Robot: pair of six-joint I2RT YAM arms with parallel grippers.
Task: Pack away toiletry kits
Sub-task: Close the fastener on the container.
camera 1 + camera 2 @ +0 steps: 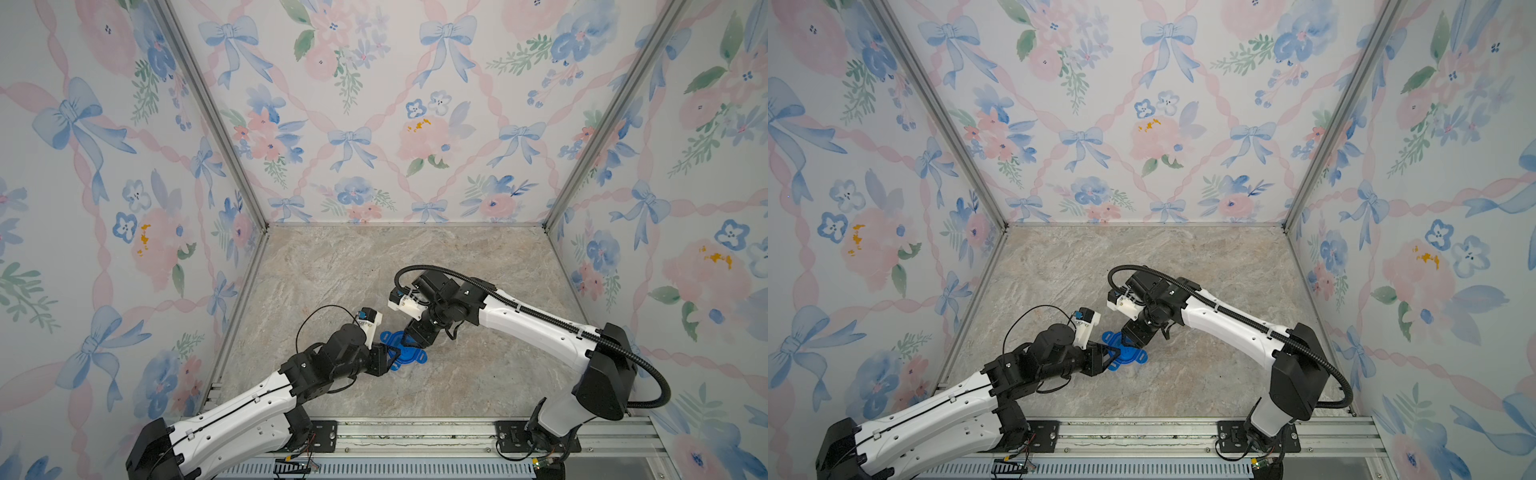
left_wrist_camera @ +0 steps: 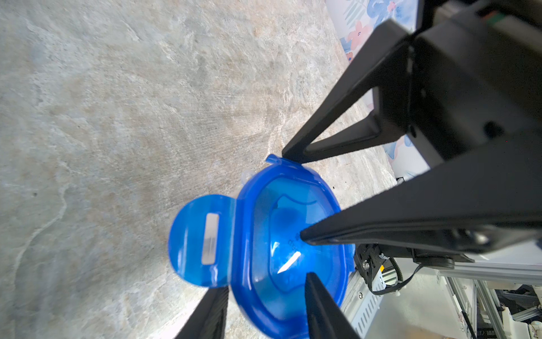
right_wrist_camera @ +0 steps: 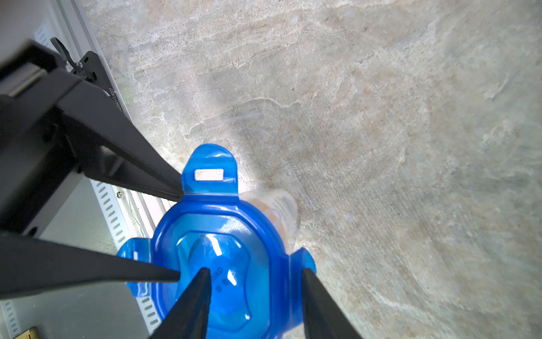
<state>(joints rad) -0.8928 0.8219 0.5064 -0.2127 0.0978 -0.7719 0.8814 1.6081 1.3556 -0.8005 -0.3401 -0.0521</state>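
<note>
A blue lid (image 1: 412,358) (image 1: 1134,355) with four clip tabs sits on a translucent cup (image 3: 282,212) mid-table. The toiletry kits are hidden; only blurred orange and blue print shows through the cup's wall. My left gripper (image 1: 392,357) (image 2: 268,281) stands open astride the lid's (image 2: 258,217) rim, one finger outside under a spread tab, the other on the lid's top. My right gripper (image 1: 405,337) (image 3: 255,270) comes from the far side. Its jaws stand apart astride the lid's (image 3: 234,223) rim, one finger on the top, the other touching a tab.
The marble-patterned table (image 1: 415,266) is enclosed by floral walls on three sides. An aluminium rail (image 1: 415,432) carrying both arm bases runs along the near edge. Both arms meet over the lid, their fingers close together.
</note>
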